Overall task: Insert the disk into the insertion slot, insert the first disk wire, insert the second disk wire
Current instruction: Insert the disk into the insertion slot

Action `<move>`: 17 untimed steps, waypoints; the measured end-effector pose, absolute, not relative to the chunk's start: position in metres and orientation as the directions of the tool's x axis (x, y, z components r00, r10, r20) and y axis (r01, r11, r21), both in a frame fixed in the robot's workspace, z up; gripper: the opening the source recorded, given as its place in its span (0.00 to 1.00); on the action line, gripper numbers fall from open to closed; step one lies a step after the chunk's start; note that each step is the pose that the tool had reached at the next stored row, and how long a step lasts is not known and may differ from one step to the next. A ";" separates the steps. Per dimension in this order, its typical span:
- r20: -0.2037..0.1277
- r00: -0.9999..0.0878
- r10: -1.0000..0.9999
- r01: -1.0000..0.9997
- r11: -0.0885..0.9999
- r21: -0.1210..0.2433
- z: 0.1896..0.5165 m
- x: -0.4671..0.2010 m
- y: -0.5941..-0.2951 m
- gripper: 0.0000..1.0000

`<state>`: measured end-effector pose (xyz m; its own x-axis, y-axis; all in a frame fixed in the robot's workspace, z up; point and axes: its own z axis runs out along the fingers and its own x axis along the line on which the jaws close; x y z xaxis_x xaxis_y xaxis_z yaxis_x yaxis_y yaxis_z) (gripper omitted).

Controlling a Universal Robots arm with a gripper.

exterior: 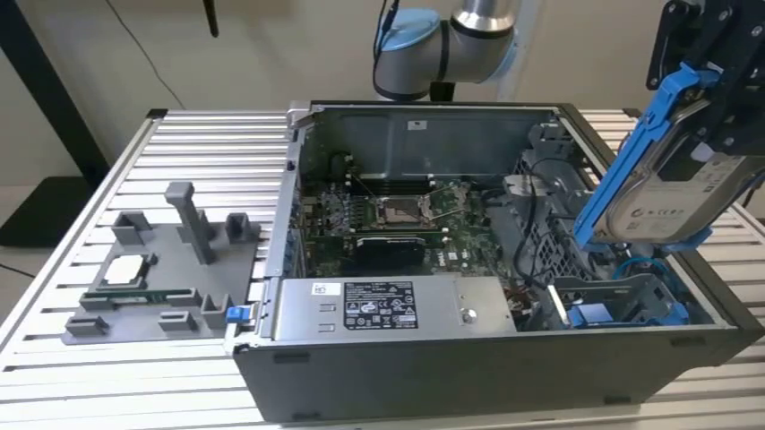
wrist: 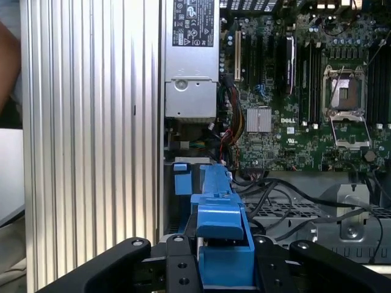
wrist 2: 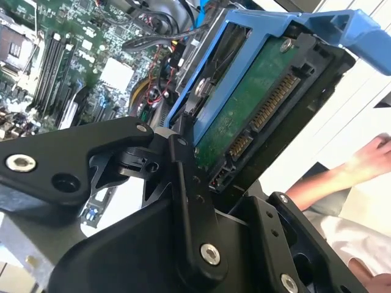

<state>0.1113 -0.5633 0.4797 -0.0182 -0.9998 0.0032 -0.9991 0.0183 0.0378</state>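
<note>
Items counted: one desk [exterior: 120, 394], one open computer case [exterior: 478, 381], one motherboard [exterior: 395, 219], one power-supply box [exterior: 382, 309], one insertion slot [exterior: 622, 305], one disk [exterior: 675, 202], one grey fixture plate [exterior: 156, 269], one robot arm [exterior: 442, 40]. One person's forearm [wrist 2: 342, 171] in the second wrist view.

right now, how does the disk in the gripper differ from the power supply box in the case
The disk hangs tilted, almost on edge, above the case, clamped by the gripper; the power supply box lies flat inside it. The disk sits in a blue frame; the power supply box is bare grey metal. The disk looks smaller than the power supply box. Both are grey and carry a label.
</note>
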 end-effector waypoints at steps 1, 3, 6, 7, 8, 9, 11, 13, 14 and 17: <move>0.003 -0.018 -1.000 -0.999 0.019 0.038 0.479 0.111 -0.563 0.00; 0.003 -0.020 -1.000 -0.999 0.020 0.038 0.479 0.111 -0.563 0.00; 0.003 -0.025 -1.000 -0.999 0.025 0.038 0.478 0.111 -0.563 0.00; 0.003 -0.027 -1.000 -0.999 0.027 0.038 0.477 0.111 -0.563 0.00; 0.003 -0.028 -1.000 -0.999 0.028 0.038 0.477 0.111 -0.563 0.00; 0.003 -0.029 -1.000 -0.999 0.029 0.038 0.477 0.111 -0.563 0.00; 0.003 -0.029 -1.000 -0.999 0.029 0.038 0.476 0.111 -0.563 0.00; 0.003 -0.029 -1.000 -0.999 0.029 0.038 0.476 0.111 -0.563 0.00; 0.003 -0.029 -1.000 -0.999 0.029 0.038 0.476 0.111 -0.563 0.00; 0.003 -0.029 -1.000 -0.999 0.029 0.038 0.476 0.111 -0.563 0.00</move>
